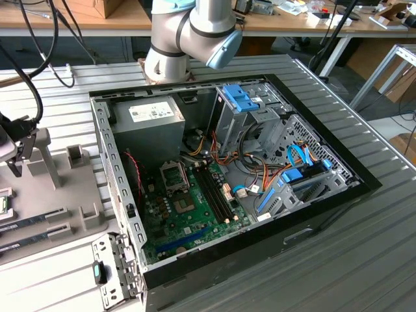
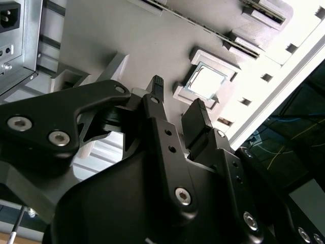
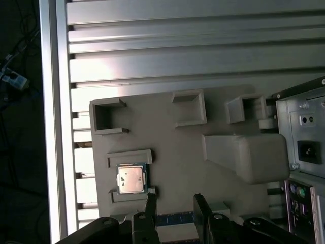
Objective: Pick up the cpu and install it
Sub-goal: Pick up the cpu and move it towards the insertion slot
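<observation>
Gripper [image 3: 175, 201] fingers stood apart and empty, cpu [image 3: 131, 179] lay flat in a grey tray [image 3: 172, 147] recess, just beside one fingertip, not between them, both at the exterior view's left edge

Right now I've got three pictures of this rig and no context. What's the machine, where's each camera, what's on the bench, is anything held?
The machine is one robot arm. Its grey-and-blue joints show in the exterior view, which comes from a camera off the arm. That view also shows an open computer case with a green motherboard inside. The case lies on a ribbed metal table, with a grey parts tray at the exterior view's left.

The two wrist views come from cameras riding on the arm, looking past its black pincer. Both show the cpu, a small silver square resting in a pocket of the tray.

The pincer is open and holds nothing. The cpu lies just beyond its fingertips, untouched.
</observation>
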Controlling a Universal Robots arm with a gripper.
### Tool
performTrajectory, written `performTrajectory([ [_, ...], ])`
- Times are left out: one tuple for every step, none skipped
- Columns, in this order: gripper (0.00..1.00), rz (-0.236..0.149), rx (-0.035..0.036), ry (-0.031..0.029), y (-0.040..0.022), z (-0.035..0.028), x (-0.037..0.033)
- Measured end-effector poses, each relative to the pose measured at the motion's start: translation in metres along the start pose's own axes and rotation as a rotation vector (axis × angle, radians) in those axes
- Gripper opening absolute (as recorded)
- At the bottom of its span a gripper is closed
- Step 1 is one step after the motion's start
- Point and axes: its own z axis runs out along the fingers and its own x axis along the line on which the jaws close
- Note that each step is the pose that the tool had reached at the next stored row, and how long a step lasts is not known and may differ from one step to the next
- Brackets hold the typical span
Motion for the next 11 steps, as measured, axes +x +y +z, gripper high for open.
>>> performTrajectory([
  [0.42, 0.0, -0.0001, 0.0, 0.0, 0.0003, 0.0],
  [0.42, 0.0, 0.0, 0.0, 0.0, 0.0005, 0.0],
  [0.42, 0.0, -0.0001, -0.0001, 0.0, 0.0009, 0.0],
  [0.42, 0.0, 0.0, 0.0, 0.0, 0.0011, 0.0],
  [0.42, 0.0, -0.0001, -0.0001, -0.0001, 0.0016, 0.0],
  [0.42, 0.0, -0.0001, -0.0001, -0.0001, 0.002, 0.0],
  [0.42, 0.0, 0.0, 0.0, -0.0001, 0.0022, 0.0],
  [0.42, 0.0, -0.0001, 0.0, -0.0001, 0.0025, 0.0],
  [0.42, 0.0, 0.0, 0.0, -0.0001, 0.0028, 0.0001],
  [0.42, 0.0, 0.0, 0.0, -0.0001, 0.0031, 0.0001],
  [0.42, 0.0, -0.0001, -0.0001, -0.0001, 0.0033, 0.0001],
])
